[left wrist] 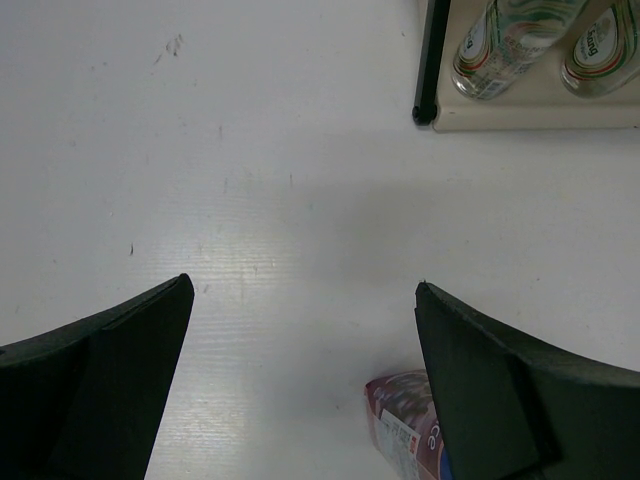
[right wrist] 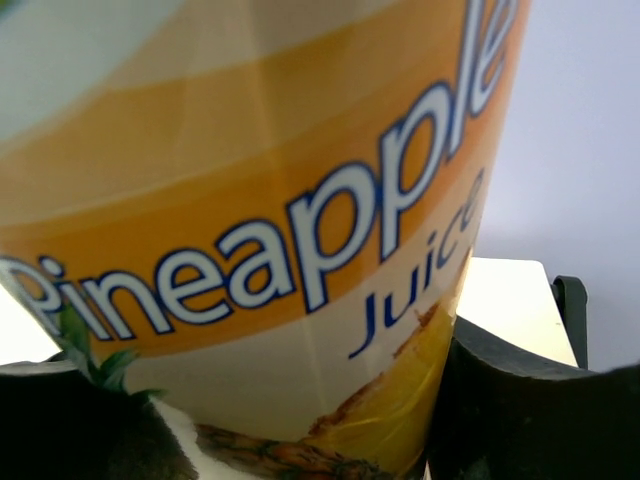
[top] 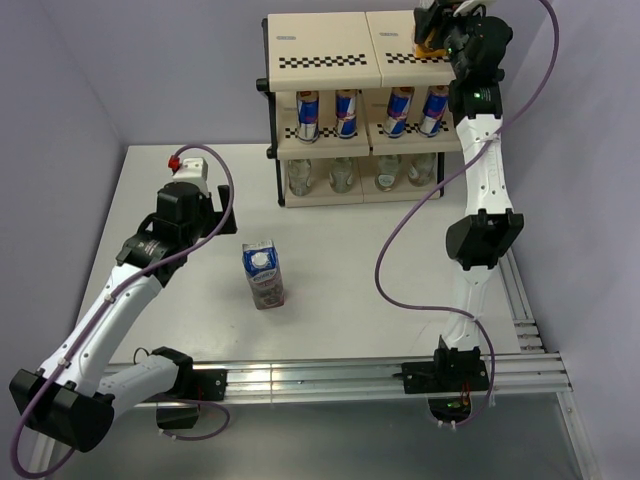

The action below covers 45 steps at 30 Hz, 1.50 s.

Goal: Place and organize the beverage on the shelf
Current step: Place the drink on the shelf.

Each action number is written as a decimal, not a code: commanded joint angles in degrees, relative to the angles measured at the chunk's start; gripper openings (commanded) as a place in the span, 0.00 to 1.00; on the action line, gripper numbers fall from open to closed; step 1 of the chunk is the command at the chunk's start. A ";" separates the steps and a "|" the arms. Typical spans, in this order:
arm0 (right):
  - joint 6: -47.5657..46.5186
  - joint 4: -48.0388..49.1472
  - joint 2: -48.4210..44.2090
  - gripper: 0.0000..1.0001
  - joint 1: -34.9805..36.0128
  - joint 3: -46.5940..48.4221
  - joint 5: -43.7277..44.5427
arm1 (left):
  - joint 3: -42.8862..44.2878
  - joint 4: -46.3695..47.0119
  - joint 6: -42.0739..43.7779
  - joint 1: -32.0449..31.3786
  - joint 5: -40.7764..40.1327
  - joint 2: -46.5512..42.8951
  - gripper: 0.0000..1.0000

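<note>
Only from the right wrist: "Pineapple Juice" lettering on the yellow carton, clamped between the right hand's fingers. From above, merely a yellow sliver at the far right of the shelf's top board, arm stretched up to it. Below: four cans on the middle tier, four bottles on the lowest. Upright on the worktop: the purple carton. Left of it, hovering, fingers wide apart: the left hand.
</note>
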 commanded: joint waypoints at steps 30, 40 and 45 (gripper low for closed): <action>1.86 -2.40 -2.82 0.91 -1.06 -9.60 -3.07 | -0.51 2.67 1.09 0.66 1.97 -0.42 0.98; 1.86 0.58 -8.34 1.00 -1.06 -15.13 -2.81 | -0.51 2.76 0.47 0.66 0.13 -0.68 1.00; 2.13 2.61 -11.78 1.00 -1.06 -19.09 -2.72 | 0.01 2.23 -1.90 1.36 -4.09 0.11 1.00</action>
